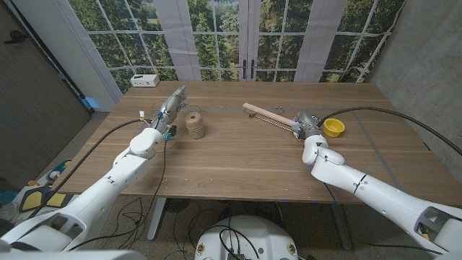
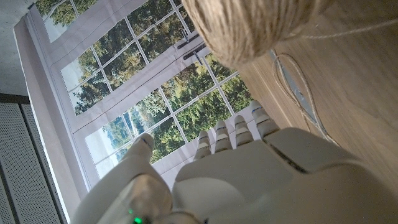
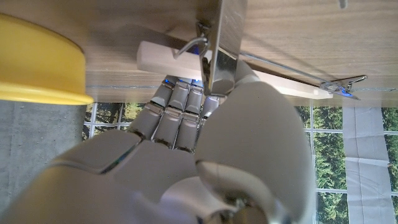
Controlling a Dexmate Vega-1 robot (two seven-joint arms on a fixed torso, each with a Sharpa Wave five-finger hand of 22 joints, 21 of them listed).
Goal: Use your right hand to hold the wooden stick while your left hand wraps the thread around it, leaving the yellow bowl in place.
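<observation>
Table (image 1: pixel 238 162): a wooden top; I see it from above, both my arms reaching in from the near edge.

Wooden stick (image 1: pixel 266 114): pale, lying on the table right of centre, towards the far edge, its far end pointing at the far left.

Right hand (image 1: pixel 306 124): at the stick's near end, fingers (image 3: pixel 177 115) curled against it; they grip it.

Yellow bowl (image 1: pixel 333 128): just beside my right hand, towards the right edge.

Thread (image 1: pixel 194 123): a spool of tan twine standing left of centre.

Left hand (image 1: pixel 170 110): just beside the spool, fingers (image 2: pixel 233 134) straight and together, holding nothing.

White box (image 1: pixel 145 80): at the far left corner.
</observation>
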